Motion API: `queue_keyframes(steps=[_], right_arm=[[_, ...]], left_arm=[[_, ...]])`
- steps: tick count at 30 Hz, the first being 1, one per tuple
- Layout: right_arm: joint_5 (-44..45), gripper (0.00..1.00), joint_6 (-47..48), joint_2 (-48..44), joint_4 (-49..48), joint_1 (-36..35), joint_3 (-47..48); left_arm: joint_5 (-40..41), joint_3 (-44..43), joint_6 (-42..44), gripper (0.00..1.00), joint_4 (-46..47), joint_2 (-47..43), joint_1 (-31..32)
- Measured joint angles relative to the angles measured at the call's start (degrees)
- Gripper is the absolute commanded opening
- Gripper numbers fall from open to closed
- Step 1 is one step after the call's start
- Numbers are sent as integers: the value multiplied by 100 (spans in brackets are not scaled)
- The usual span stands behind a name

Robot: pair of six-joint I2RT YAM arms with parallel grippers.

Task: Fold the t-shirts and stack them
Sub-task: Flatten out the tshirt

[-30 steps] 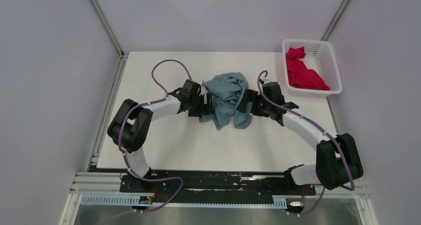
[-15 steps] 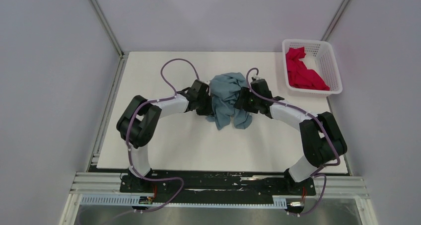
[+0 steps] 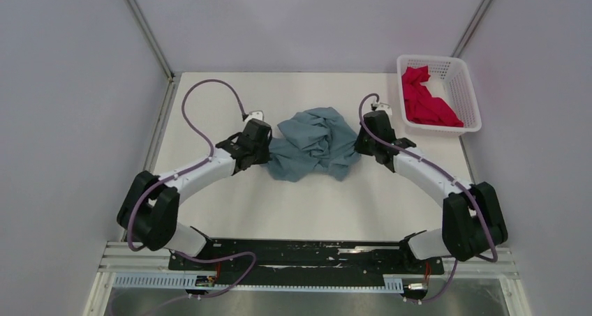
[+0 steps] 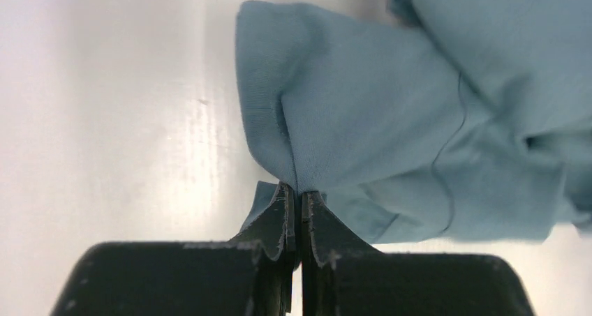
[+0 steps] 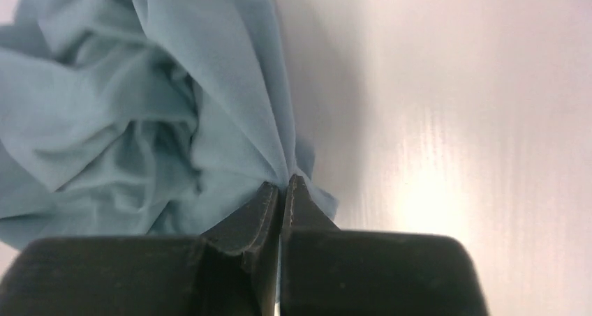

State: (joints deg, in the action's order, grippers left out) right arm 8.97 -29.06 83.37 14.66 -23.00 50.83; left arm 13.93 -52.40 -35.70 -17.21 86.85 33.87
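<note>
A white table (image 3: 300, 204) stands between pale lilac-grey walls (image 3: 70, 86). There are two t-shirts, one basket and two arms. The blue-grey t-shirt (image 3: 311, 143) lies crumpled mid-table, with the left gripper (image 4: 300, 197) and right gripper (image 5: 281, 187) each pinching an edge of it. The crimson-pink t-shirt (image 3: 424, 100) lies bunched in the white basket (image 3: 466, 86) at the far right corner.

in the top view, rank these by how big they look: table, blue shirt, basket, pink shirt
1. table
2. blue shirt and basket: these look about alike, so they are not ranked
3. pink shirt: smallest, lying inside the basket
</note>
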Motion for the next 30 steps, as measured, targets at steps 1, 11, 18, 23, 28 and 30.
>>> queue_keyframes(steps=[1, 11, 18, 23, 28, 30], right_arm=[[66, 0, 66, -184, 87, 28, 0], [-173, 0, 765, -1718, 575, 118, 863], [-297, 0, 1051, -2170, 590, 118, 2068], [-306, 0, 1246, -1862, 485, 125, 3008], [-306, 0, 1624, -409, 157, 245, 4450], [-350, 0, 1773, 483, 138, 345, 5372]], left_arm=[[136, 39, -2, 0, -57, -214, -48], [737, -11, 382, 0, -46, -2857, -208], [935, -892, 929, 0, 407, -3919, -203], [1191, -1626, 1261, 0, 748, -3637, -330], [907, -3329, 1375, 0, 636, -2041, -1217], [658, -4133, 1379, 0, 516, -1248, -1576]])
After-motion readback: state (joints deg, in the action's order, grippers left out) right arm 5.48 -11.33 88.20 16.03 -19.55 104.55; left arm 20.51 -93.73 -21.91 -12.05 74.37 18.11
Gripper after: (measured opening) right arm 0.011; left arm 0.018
